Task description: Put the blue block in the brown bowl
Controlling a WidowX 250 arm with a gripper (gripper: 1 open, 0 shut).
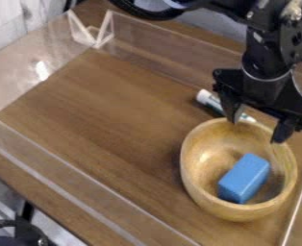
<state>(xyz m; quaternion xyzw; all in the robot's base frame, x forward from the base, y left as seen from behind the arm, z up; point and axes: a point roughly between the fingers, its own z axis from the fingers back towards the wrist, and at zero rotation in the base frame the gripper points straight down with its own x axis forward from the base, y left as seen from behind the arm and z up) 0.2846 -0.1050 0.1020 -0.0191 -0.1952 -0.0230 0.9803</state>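
Note:
The blue block lies flat inside the brown bowl, which sits at the right front of the wooden table. My gripper hangs above the bowl's far rim, clear of the block. It is open, its black fingers spread wide with nothing between them. The arm rises from it toward the top right of the view.
A small white-and-green marker lies just behind the bowl, partly hidden by the gripper. Clear plastic walls ring the table, with a folded clear piece at the back left corner.

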